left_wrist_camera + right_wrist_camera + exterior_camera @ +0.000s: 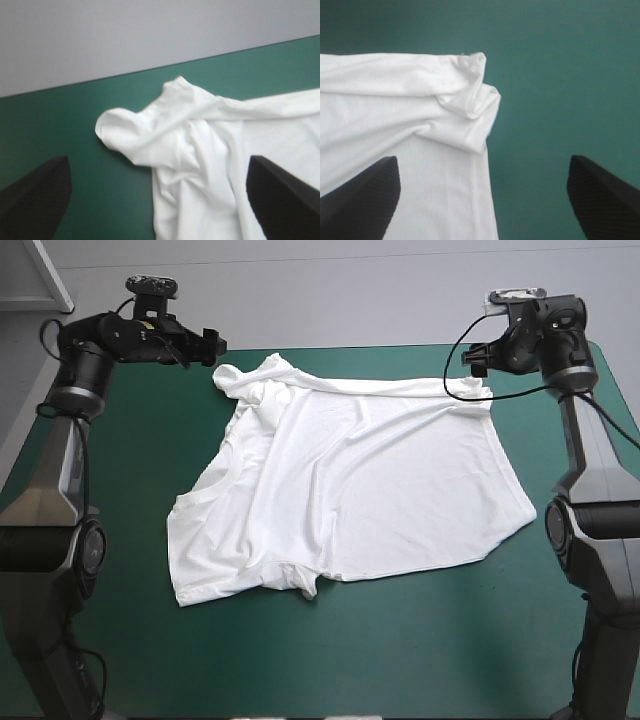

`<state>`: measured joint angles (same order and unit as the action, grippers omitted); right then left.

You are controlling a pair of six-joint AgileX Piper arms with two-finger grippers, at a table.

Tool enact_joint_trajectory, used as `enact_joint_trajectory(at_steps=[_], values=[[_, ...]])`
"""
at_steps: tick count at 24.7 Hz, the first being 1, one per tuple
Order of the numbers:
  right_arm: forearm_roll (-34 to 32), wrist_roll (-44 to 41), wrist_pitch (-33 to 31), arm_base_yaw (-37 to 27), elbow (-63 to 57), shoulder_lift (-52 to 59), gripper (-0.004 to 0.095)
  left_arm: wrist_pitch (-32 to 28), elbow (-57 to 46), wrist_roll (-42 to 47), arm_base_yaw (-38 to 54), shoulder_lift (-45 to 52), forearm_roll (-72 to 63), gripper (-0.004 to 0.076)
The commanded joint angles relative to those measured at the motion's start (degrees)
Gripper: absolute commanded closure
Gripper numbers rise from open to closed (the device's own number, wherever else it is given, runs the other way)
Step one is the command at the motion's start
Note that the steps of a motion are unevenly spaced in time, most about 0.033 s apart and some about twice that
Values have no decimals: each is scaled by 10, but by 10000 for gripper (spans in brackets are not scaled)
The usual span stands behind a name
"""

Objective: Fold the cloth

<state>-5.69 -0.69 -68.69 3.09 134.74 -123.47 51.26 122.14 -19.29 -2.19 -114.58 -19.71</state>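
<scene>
The white T-shirt [350,490] lies spread, somewhat rumpled, over the middle of the teal-green table [400,660]. My left gripper [213,348] hovers at the far left, just beside the shirt's bunched far-left corner [150,132], and stands open with nothing in it. My right gripper [472,360] hangs raised over the far right, above the shirt's curled far-right corner [470,95], also open and empty. In each wrist view the black fingers [35,192] [360,195] stand wide apart with the cloth [395,115] ahead of them.
Bare teal-green cover [130,640] lies around the shirt toward the near edge and both sides. The table's far edge [150,70] runs just beyond the shirt's far corners.
</scene>
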Motion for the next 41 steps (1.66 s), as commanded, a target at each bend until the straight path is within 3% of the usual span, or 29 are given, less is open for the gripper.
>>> enact_joint_trajectory(at_steps=[1,8,11,15,17,21,25,29,35,41], values=[[-22,7,-32,-6,14,98,128,89,19,58,1,91,26,36],[53,-1,-31,-6,-62,222,144,223,19,96,1,163,79,36],[89,7,-31,-5,-177,307,144,226,-40,108,1,212,97,36],[90,37,-31,-5,-375,424,144,223,-194,108,1,284,98,36],[106,63,-29,-5,-489,495,144,175,-318,107,1,319,99,36],[116,54,-16,-5,-607,592,167,83,-495,110,1,336,98,36],[131,53,-30,-5,-627,637,167,-41,-629,102,1,335,76,36],[142,51,-30,-5,-627,653,167,-126,-687,102,1,328,76,36],[157,50,-30,-5,-627,668,167,-158,-696,99,1,280,60,36],[157,55,-30,-5,-627,670,218,-142,-696,65,0,221,8,71]])
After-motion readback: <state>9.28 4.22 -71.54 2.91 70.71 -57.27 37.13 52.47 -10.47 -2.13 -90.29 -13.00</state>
